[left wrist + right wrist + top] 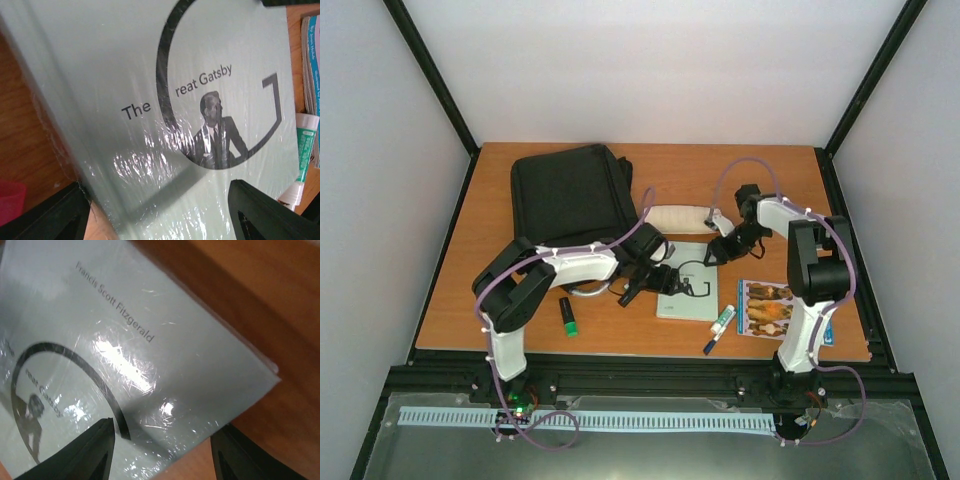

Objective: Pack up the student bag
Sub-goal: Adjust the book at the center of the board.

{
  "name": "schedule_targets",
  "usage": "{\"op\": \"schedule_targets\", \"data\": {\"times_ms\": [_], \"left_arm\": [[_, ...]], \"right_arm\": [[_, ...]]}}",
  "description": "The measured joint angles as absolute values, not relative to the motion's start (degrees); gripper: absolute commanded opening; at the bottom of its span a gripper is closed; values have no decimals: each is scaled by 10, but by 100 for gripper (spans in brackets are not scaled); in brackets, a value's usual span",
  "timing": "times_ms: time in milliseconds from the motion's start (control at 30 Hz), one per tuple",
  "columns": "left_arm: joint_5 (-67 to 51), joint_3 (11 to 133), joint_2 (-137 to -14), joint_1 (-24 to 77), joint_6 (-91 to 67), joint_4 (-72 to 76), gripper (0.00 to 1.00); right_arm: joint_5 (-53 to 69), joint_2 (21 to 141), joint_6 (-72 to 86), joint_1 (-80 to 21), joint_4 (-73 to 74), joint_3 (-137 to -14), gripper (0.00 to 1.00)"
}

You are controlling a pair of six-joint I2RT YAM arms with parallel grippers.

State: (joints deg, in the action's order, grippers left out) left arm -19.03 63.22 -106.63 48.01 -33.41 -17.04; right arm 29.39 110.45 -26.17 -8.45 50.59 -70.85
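- Student bag (570, 195) lies on the table (460, 285), beyond the left tool (160, 212).
- Left tool is released, its fingers spread over the Gatsby book (100, 60).
- Released too, the right tool (165, 450) hovers above the book's corner.

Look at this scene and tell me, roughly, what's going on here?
Two robot arms are working on a pale green book, The Great Gatsby, lying on the table. The left hand is at its left edge and the right hand at its far right corner, both open. The black student bag lies at the back left, with the book not yet in it. A white pouch, green marker and glue stick lie nearby.
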Motion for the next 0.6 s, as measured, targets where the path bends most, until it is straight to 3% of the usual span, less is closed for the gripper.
{"op": "schedule_targets", "data": {"times_ms": [333, 600], "left_arm": [[-203, 700, -1113, 480, -343, -197, 75], [-170, 658, -1083, 481, -390, -167, 79]], "right_arm": [[312, 1132, -227, -76, 455, -743, 60], [331, 1100, -213, -53, 456, -698, 61]]}}
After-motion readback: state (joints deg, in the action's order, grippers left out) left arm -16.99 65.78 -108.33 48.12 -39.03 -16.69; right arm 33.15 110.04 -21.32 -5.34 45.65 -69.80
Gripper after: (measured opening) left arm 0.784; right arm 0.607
